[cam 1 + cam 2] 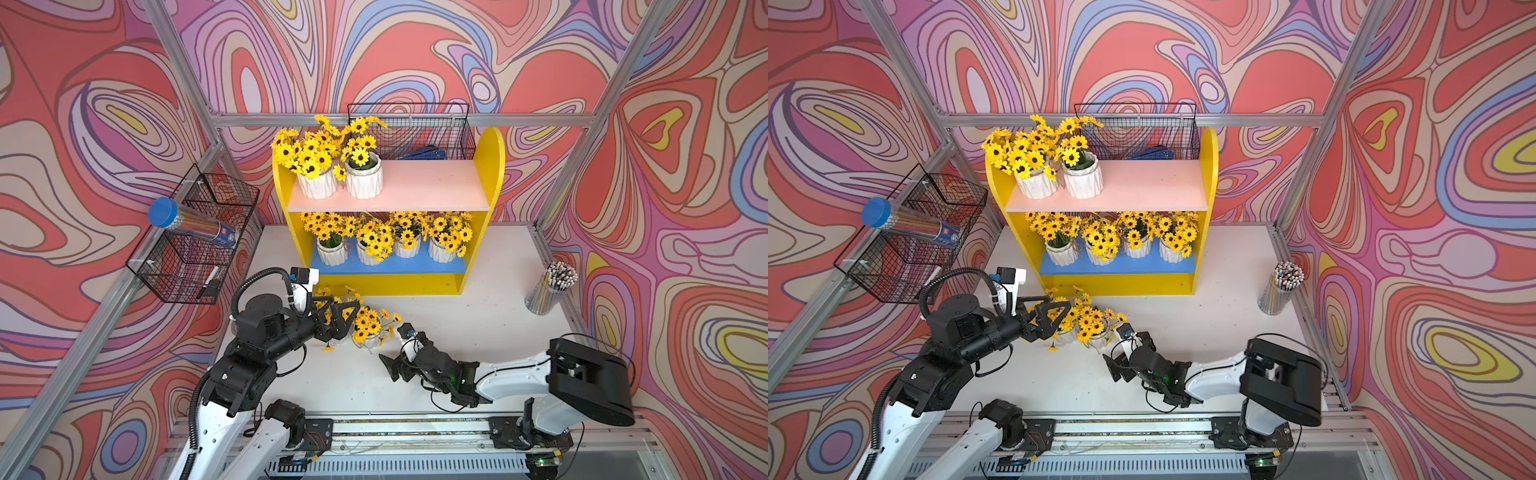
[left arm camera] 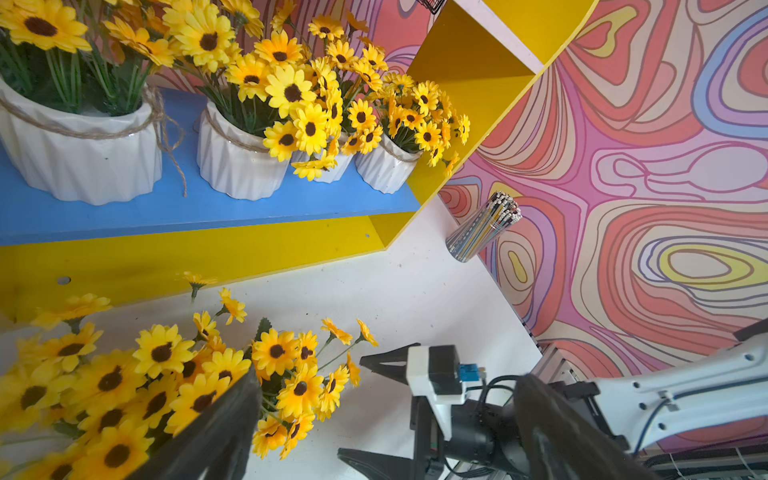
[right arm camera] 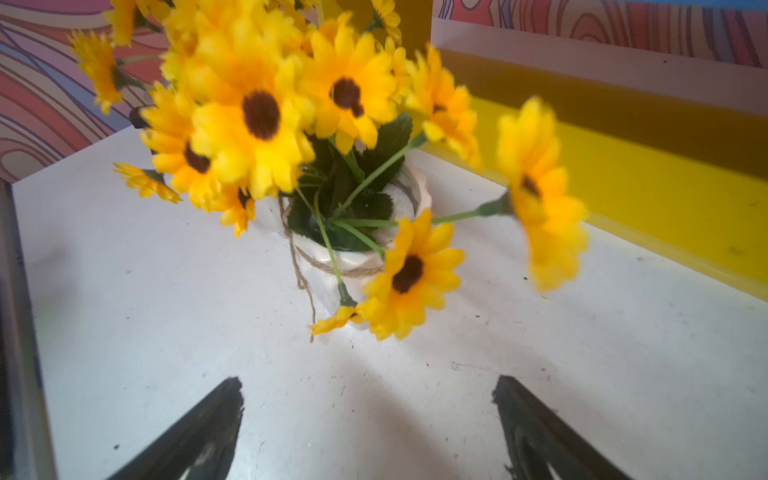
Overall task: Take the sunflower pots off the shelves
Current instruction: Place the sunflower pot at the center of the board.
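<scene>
The shelves [image 1: 490, 166] stand at the back of the white table. Two sunflower pots [image 1: 364, 180] sit at the left of the pink upper board [image 1: 432, 187]. Several more [image 1: 331, 252] line the blue lower board [image 1: 386, 264], seen close in the left wrist view [image 2: 83, 162]. Two more bunches [image 1: 368, 324] stand on the table before the shelves. My left gripper [image 1: 347, 322] hangs open over their flowers, holding nothing; one of its fingers [image 2: 220, 432] is beside the blooms. My right gripper [image 1: 394, 348] is open and empty, just right of the nearer pot [image 3: 324, 291].
A clear cup of pencils [image 1: 550, 291] stands at the table's right edge. A wire basket [image 1: 195, 249] with a blue-capped tube [image 1: 187, 224] hangs on the left wall, and another basket [image 1: 411, 133] hangs behind the shelves. The arms' rail [image 1: 415, 428] runs along the front.
</scene>
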`<state>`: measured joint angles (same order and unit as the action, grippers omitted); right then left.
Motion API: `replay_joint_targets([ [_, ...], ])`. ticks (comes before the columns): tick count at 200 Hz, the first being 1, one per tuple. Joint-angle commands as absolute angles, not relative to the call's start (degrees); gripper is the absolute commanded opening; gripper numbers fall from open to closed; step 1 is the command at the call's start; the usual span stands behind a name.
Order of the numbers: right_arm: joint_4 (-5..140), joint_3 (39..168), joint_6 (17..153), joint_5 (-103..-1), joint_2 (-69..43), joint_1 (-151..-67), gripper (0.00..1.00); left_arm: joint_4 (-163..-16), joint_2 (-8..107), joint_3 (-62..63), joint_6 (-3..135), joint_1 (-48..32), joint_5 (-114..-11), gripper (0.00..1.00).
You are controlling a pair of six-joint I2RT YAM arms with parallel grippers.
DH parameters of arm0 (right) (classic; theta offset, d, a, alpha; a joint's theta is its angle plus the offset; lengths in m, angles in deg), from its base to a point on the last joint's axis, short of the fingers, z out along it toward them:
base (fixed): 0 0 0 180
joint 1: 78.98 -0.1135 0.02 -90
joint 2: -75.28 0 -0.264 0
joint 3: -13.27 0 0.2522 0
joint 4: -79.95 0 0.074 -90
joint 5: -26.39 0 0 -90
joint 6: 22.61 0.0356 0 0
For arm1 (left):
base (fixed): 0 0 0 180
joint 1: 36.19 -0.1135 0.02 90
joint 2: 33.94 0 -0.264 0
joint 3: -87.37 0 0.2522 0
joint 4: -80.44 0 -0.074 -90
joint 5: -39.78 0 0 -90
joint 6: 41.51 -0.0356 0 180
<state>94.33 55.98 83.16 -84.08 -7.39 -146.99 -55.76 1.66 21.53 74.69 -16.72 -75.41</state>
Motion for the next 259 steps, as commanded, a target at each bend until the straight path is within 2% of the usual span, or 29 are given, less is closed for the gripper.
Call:
replay_joint_targets([
  [1, 78.7, 57.3, 82.7, -85.9, 1.7, -147.6, 0.95, -55.4, 0.9, 21.5, 75.5, -16.6, -75.8, 0.96],
  [26, 66.9, 62.1, 79.6, -87.7, 11.8, -147.6, 0.95, -56.4, 1.6, 22.2, 76.6, -16.5, -76.5, 0.96],
  [47, 61.9, 69.4, 74.9, -91.2, 15.1, -147.6, 0.98, -56.8, 4.4, 20.9, 76.3, -16.5, -78.3, 0.94],
  [86, 61.6, 82.5, 67.4, -94.6, 10.1, -146.8, 0.98, -55.7, 10.3, 14.1, 72.5, -16.6, -78.6, 0.95],
  [131, 62.5, 88.9, 66.5, -91.4, 6.7, -145.4, 0.98, -54.5, 13.2, 9.1, 69.0, -16.5, -78.3, 0.96],
  [163, 62.0, 93.1, 65.5, -90.6, 5.3, -143.7, 0.98, -54.1, 11.3, 10.7, 67.2, -16.6, -75.6, 0.98],
  [204, 62.1, 98.1, 66.7, -81.8, 3.0, -135.6, 0.98, -52.2, 9.2, 11.4, 63.9, -17.4, -68.0, 1.00],
  [227, 62.5, 103.0, 66.1, -77.0, -0.7, -131.3, 0.98, -51.3, 11.3, 9.9, 64.6, -21.0, -69.9, 1.00],
  [259, 63.7, 111.2, 66.2, -70.7, -8.0, -125.4, 0.98, -51.5, 14.0, 7.6, 66.4, -31.5, -76.1, 1.00],
])
